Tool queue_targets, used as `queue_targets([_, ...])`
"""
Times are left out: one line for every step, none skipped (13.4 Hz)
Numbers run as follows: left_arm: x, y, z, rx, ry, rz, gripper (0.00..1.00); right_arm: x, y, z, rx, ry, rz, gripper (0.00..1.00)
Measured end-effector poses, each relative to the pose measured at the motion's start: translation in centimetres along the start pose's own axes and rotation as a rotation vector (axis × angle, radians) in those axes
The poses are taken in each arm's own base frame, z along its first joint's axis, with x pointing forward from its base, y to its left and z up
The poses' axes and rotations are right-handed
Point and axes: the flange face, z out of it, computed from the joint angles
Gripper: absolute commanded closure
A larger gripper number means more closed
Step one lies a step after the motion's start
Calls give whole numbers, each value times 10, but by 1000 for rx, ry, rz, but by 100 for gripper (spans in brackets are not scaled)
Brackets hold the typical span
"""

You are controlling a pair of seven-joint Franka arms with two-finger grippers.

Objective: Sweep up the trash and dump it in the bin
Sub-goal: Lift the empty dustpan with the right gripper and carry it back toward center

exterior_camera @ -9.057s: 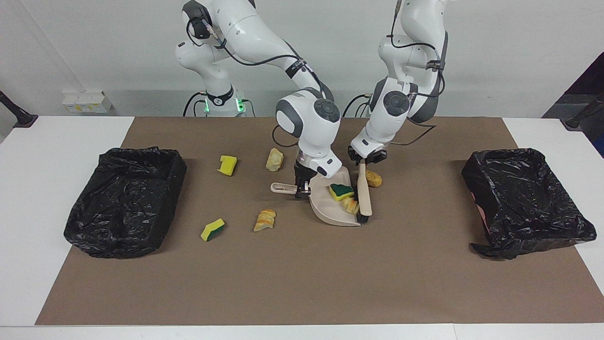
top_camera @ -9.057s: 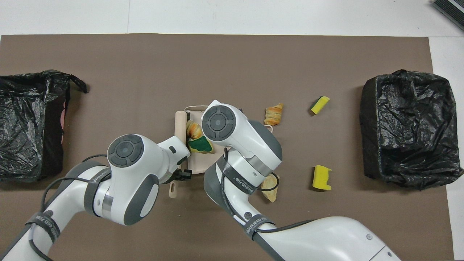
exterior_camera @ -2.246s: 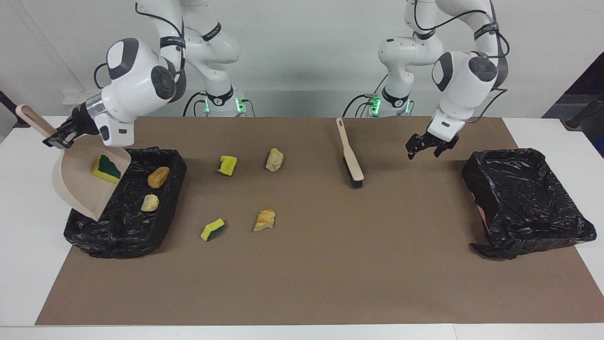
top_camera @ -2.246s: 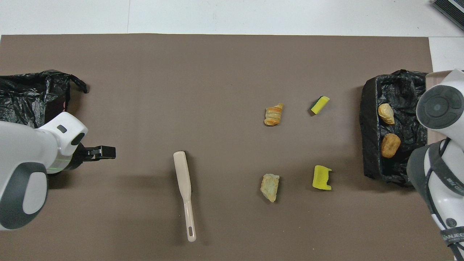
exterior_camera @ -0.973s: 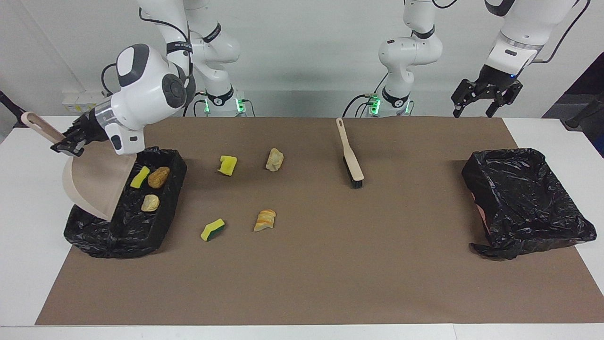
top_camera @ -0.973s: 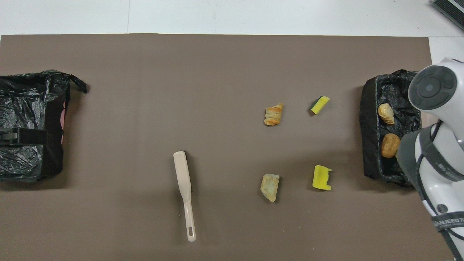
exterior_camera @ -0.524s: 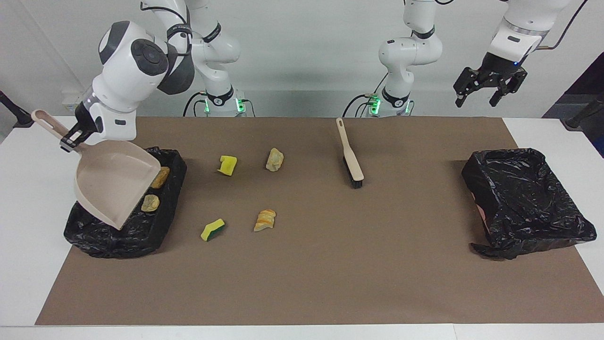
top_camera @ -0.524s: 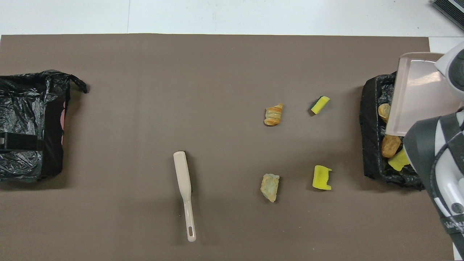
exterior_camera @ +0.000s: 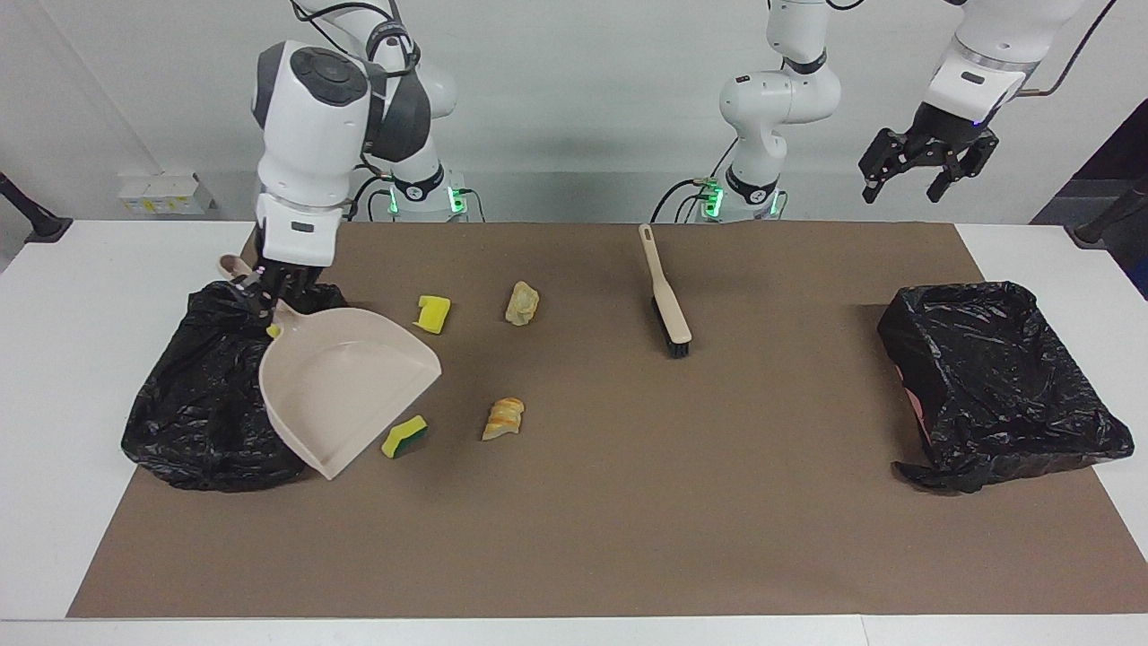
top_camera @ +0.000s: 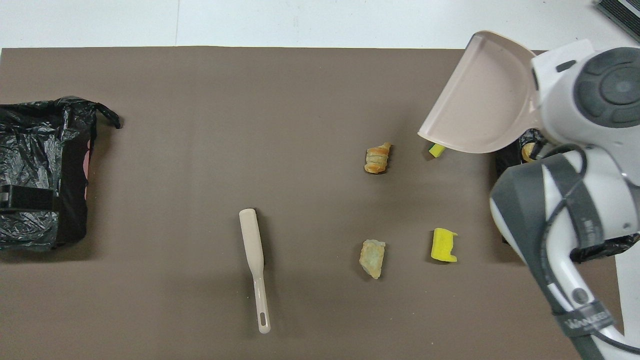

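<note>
My right gripper (exterior_camera: 273, 296) is shut on the handle of the empty beige dustpan (exterior_camera: 345, 395), which hangs level over the edge of the black bin (exterior_camera: 193, 404) and the mat beside it. Several pieces of trash lie on the mat: a yellow sponge (exterior_camera: 433, 314), a pale bread lump (exterior_camera: 522, 303), a croissant-like lump (exterior_camera: 503, 418) and a yellow-green sponge (exterior_camera: 405, 436) at the dustpan's lip. The dustpan (top_camera: 482, 100) half covers that sponge (top_camera: 436, 150) in the overhead view. A yellow scrap (exterior_camera: 272, 331) shows in the bin. My left gripper (exterior_camera: 924, 166) waits open, raised high.
The beige brush (exterior_camera: 665, 292) lies on the brown mat (exterior_camera: 628, 520) toward the middle, bristles away from the robots. A second black bin (exterior_camera: 995, 386) sits at the left arm's end. My right arm (top_camera: 575, 200) hides most of its own bin from above.
The right arm has swung the dustpan from its tilt over the bin out toward the mat and levelled it. A yellow sponge slid into the bin. The left gripper rose high.
</note>
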Motion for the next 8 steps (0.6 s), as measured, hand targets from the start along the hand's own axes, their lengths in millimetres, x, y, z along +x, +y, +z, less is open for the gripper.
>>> queue_targets([-1, -2, 1, 0, -7, -3, 0, 26, -12, -4, 13, 26, 52, 100])
queue_targets([-1, -2, 1, -1, -8, -4, 0, 49, -20, -4, 30, 49, 106, 100])
queue_targets([-1, -2, 1, 0, -9, -4, 0, 71, -24, -4, 42, 72, 163, 100])
queue_targets([-1, -2, 1, 0, -10, -4, 0, 91, -26, -3, 54, 93, 218, 100])
queue_targets([-1, -2, 1, 0, -11, -4, 0, 113, -30, -4, 77, 116, 280, 100])
queue_targets([-1, -2, 1, 0, -11, -4, 0, 134, -37, -6, 103, 136, 347, 100])
queue_targets([-1, -2, 1, 0, -11, -4, 0, 156, -48, -7, 127, 152, 415, 100])
queue_targets([-1, -2, 1, 0, -12, -4, 0, 179, -60, -10, 144, 165, 481, 100])
